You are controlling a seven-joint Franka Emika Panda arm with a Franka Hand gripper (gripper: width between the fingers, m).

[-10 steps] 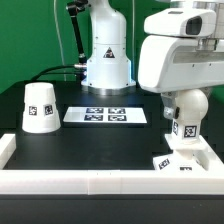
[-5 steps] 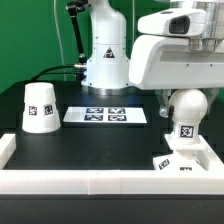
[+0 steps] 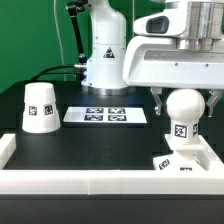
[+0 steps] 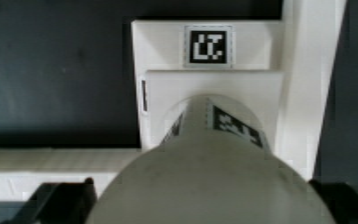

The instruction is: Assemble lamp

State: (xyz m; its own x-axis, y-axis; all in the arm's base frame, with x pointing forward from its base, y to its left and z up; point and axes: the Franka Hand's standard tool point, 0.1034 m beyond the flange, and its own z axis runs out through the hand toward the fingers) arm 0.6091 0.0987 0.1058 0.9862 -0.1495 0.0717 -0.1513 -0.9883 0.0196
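Note:
The round white bulb [image 3: 184,112] stands upright with its neck on the flat square base [image 3: 178,163] at the exterior view's right, against the front rail. My gripper [image 3: 186,99] hangs over it, open, one grey finger on each side of the bulb's head. In the wrist view the bulb [image 4: 211,160] fills the gap between my fingers, and my gripper [image 4: 197,205] shows only as dark edges beside it. Beyond it lies the base [image 4: 176,85] with its tag. The cone shade [image 3: 38,107] stands alone at the exterior view's left.
The marker board [image 3: 105,115] lies flat mid-table between shade and bulb. The arm's white pedestal [image 3: 106,55] rises behind it with cables to its left. A white rail [image 3: 90,181] borders the front, and a corner block [image 3: 5,150] the left.
My hand has turned in place over the bulb and looms larger in the exterior view. The bulb has stayed where it was on the base, and the jaws hold the same width.

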